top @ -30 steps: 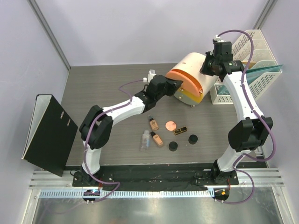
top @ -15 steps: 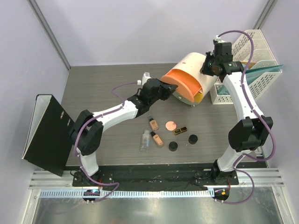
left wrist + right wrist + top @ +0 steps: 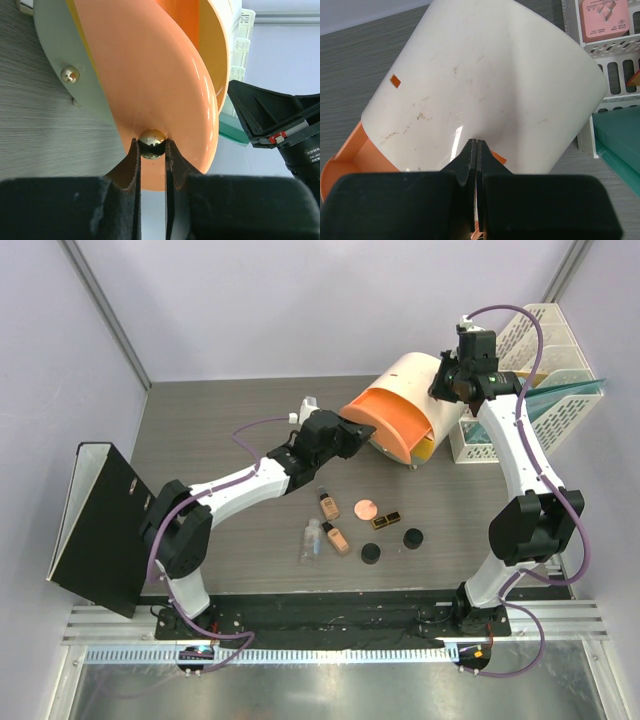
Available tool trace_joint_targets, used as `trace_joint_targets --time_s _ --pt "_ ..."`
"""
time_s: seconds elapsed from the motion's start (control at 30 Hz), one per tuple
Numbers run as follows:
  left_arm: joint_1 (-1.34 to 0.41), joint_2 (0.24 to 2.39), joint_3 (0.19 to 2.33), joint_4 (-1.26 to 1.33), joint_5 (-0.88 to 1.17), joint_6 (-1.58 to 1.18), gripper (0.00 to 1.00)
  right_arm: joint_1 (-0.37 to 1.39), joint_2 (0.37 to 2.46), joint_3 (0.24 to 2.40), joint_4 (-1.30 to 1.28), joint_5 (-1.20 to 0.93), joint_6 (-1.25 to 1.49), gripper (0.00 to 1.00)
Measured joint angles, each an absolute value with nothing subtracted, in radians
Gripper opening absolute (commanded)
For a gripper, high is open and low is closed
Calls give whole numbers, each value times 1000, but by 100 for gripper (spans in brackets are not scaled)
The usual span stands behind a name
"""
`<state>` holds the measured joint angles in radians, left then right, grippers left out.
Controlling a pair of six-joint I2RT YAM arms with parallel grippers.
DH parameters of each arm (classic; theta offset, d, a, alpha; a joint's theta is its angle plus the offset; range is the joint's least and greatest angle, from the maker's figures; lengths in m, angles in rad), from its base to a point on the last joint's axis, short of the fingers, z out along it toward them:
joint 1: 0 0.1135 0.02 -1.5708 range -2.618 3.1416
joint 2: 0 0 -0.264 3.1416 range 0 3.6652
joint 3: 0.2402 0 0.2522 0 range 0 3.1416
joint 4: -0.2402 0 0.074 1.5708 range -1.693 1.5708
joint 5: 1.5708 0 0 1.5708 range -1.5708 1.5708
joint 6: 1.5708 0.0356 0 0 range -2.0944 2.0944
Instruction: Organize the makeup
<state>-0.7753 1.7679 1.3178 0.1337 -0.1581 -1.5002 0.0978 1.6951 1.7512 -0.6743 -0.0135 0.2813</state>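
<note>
Firmly, left hand (image 3: pixel 152 156) clamped on gold knob (image 3: pixel 152 143) of orange drawer (image 3: pixel 165 85), arm extended, right hand (image 3: pixel 477 150) pinched closed over cream box (image 3: pixel 485 80).

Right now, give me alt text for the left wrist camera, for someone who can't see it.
The left gripper pinches a small gold ball knob on the orange drawer of the cream box. A second gold knob sits upper left; the right arm's black wrist shows at right.

Dark wood-grain table (image 3: pixel 230 410) before me bore far beige bottle (image 3: pixel 328 504), near beige bottle (image 3: pixel 336 537), clear bottle (image 3: pixel 311 541), pink compact (image 3: pixel 366 508), lipstick (image 3: pixel 386 519), left black jar (image 3: pixel 371 553), right black jar (image 3: pixel 412 537), behind stood cream drum box (image 3: pixel 410 390), white rack (image 3: pixel 530 350)
</note>
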Motion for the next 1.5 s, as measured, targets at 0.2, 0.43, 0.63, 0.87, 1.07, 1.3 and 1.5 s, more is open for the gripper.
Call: trace_joint_targets --time_s 0.2,0.43,0.63,0.87,1.07,1.3,1.5 --pt "-775 1768 1318 125 -157 -1501 3 98 1695 1751 -673 -13 281 2" --pt "-776 1767 1317 94 -155 -1499 34 98 1695 1750 -673 -14 281 4" --pt "-777 1766 1316 54 -149 -1480 63 98 1695 1744 -661 -13 281 5" --pt "-777 1766 1316 30 -138 -1434 77 98 1695 1739 -650 -13 281 6" --pt "-777 1734 1335 1 -134 -1342 81 98 1693 1737 -649 -13 281 6" --pt "-781 1591 1413 -113 -130 -1155 83 97 1686 1727 -643 -14 281 6" --pt "-791 1497 1539 -396 -164 -979 82 97 1676 1714 -639 -19 278 6"
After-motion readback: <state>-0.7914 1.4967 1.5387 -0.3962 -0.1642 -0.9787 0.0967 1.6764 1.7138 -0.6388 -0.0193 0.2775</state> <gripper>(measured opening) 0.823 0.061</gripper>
